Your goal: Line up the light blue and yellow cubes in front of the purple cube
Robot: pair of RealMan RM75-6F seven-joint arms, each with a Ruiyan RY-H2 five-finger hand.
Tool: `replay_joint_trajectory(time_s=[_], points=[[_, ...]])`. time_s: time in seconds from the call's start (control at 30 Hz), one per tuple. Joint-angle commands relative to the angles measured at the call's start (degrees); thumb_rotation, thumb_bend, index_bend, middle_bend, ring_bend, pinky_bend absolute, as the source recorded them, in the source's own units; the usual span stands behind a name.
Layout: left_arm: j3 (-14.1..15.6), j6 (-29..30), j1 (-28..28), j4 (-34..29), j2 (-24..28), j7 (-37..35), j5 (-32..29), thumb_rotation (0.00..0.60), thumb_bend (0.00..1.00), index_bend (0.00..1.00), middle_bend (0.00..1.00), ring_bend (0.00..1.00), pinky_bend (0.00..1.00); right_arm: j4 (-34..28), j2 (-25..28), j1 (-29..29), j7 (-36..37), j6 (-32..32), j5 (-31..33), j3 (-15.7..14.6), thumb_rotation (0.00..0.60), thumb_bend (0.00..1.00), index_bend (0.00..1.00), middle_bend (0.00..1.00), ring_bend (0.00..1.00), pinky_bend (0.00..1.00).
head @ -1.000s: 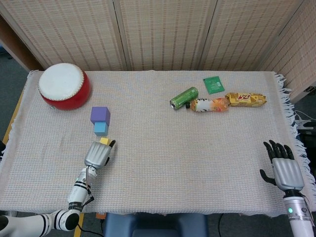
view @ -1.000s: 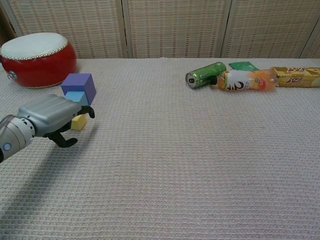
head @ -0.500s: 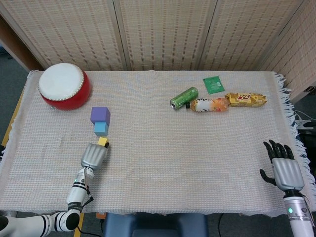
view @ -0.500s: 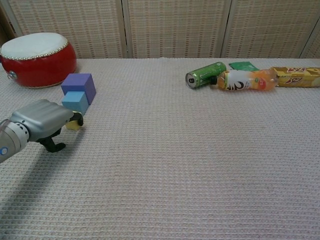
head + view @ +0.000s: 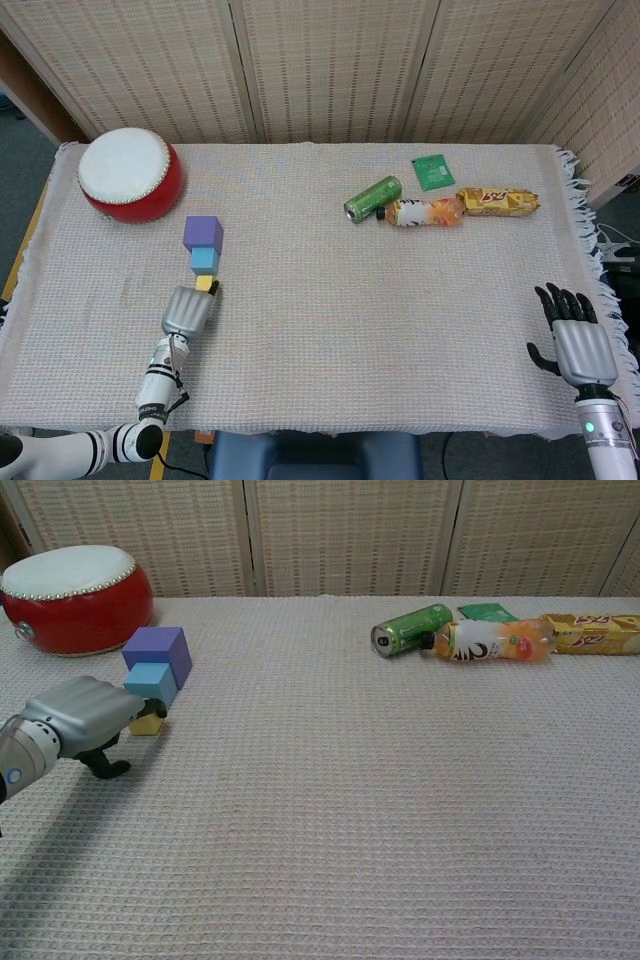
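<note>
Three cubes ahead of left hand (image 5: 189,309) | yellow cube (image 5: 204,284) half hidden by fingers, grasp unclear | right hand (image 5: 574,339) released, wrist cut off

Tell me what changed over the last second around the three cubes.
The left hand moved to the left, and the yellow cube at its fingertips ended up nearer the light blue cube, in line with the purple cube. Whether the hand grips the yellow cube is unclear. The right hand, the drum and the can stayed put.
</note>
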Motion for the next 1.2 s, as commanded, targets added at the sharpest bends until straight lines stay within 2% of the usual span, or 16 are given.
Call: replay_joint_trajectory(time_s=[0.03,0.37,0.57,0.7,0.93,1.2], points=[[-0.2,-0.1,0.0,0.3,0.0,-0.1,-0.4,0.6,0.35,0.17,1.0,1.0,1.0,0.0,0.0,0.0,0.0,0.0,0.0,0.0,0.523,0.1,0.0,0.0,0.0,0.0],[-0.2,-0.1,0.0,0.3,0.3,-0.7,-0.4,0.6,0.35,0.18,1.0,1.0,1.0,-0.2,0.0,-0.1,-0.1,0.3,-0.1,0.0,0.523,0.1,0.0,0.0,0.0,0.0],[1.5,2.1,0.9,-2.0,0.6,-4.1,5.6,0.6,0.35,0.18,1.0,1.0,1.0,-0.2,0.0,-0.2,-0.1,0.4,-0.3,-0.1,0.523,0.1,0.0,0.0,0.0,0.0],[2.4,3.3,1.8,-3.4,1.2,-4.6,7.3,0.6,0.35,0.21,1.0,1.0,1.0,-0.3,0.1,-0.2,-0.1,0.4,-0.5,-0.2,0.524,0.1,0.0,0.0,0.0,0.0],[3.0,4.6,3.8,-4.3,2.7,-4.6,6.8,0.6,0.35,0.29,1.0,1.0,1.0,-0.4,0.0,-0.3,-0.2,0.4,-0.7,-0.3,0.525,0.1,0.0,0.0,0.0,0.0],[2.3,4.5,4.7,-3.9,3.6,-5.1,5.9,0.6,0.35,0.3,1.0,1.0,1.0,-0.6,-0.1,-0.3,-0.7,0.8,-0.8,-0.3,0.522,0.1,0.0,0.0,0.0,0.0]])
